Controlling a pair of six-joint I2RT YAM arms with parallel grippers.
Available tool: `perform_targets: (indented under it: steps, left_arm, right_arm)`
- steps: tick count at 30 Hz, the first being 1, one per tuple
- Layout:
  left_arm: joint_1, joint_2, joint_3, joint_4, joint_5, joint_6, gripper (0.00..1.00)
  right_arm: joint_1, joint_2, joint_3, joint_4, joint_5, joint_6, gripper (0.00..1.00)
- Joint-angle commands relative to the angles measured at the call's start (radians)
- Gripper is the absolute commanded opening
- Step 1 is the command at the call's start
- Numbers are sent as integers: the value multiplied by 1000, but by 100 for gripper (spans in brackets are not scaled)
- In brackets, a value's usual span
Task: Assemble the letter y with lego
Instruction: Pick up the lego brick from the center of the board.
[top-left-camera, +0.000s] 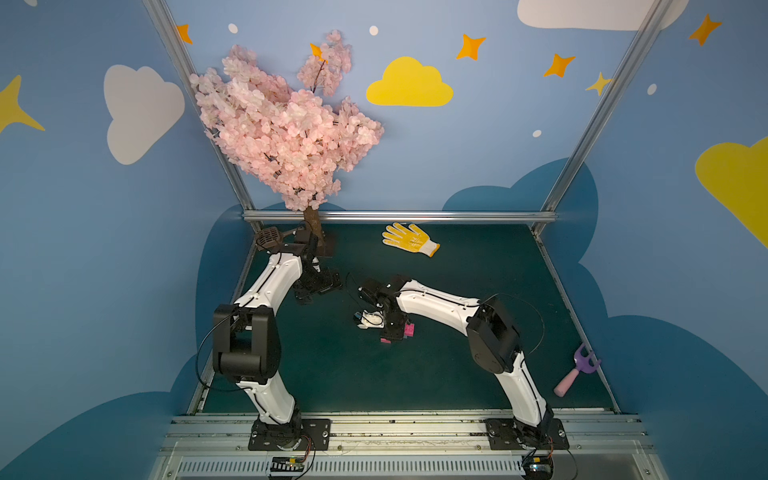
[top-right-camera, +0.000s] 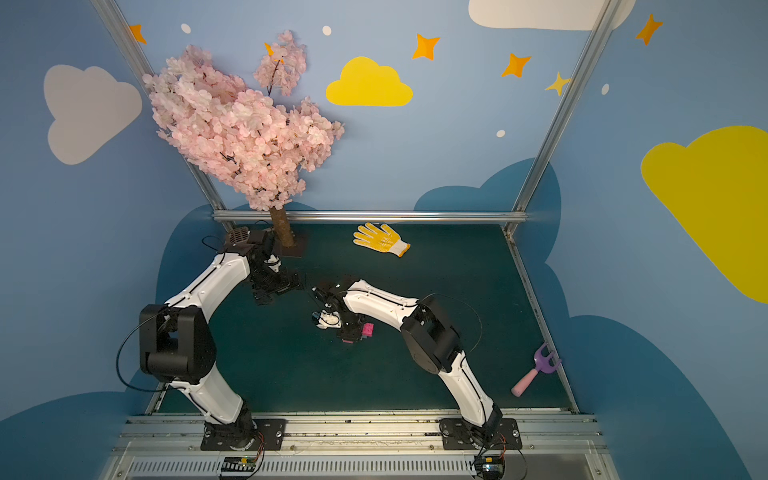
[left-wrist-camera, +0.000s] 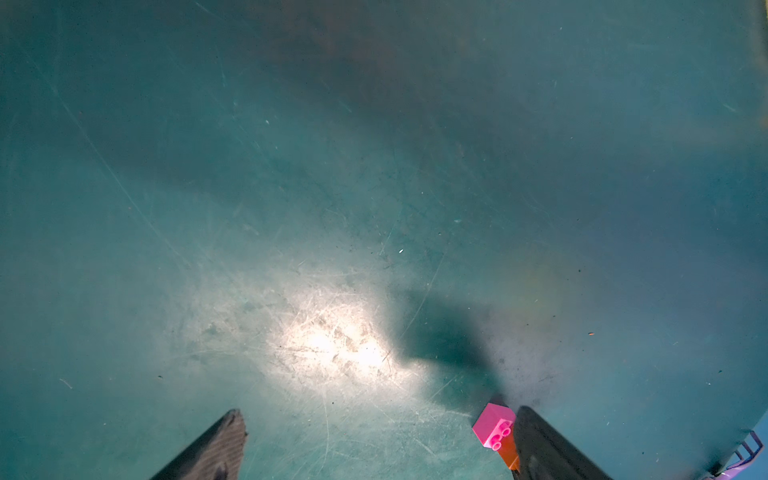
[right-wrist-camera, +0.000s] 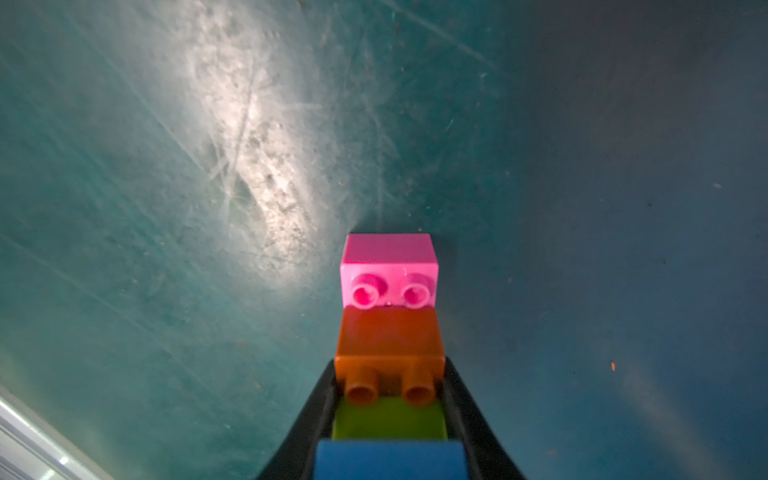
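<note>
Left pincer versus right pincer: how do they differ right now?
The left pincer stands wide open; the right pincer is shut. The left pincer holds nothing; the right pincer clamps the brick stack. The left pincer sits nearer the tree, the right pincer near the middle of the green mat. Both are black and face that mat.

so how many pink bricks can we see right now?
2. One pink brick sticks out beside the right fingers; the other pink brick peeks out from under them, nearer the camera. More could be hidden underneath.
</note>
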Motion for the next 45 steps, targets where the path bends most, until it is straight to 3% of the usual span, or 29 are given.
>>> perform_targets:
  steps: [1,33,45]
  left_arm:
    - [5,3,-10,-4,12,-6,100]
    - [8,5,-12,-2,13,-5,100]
    - [8,-2,-17,13,23,-2,100]
  right_arm:
    - [2,79,-23,-4,13,-2,0]
    - [2,53,-34,6,22,12,0]
    - [-26,-93,-17,17,-33,42,0]
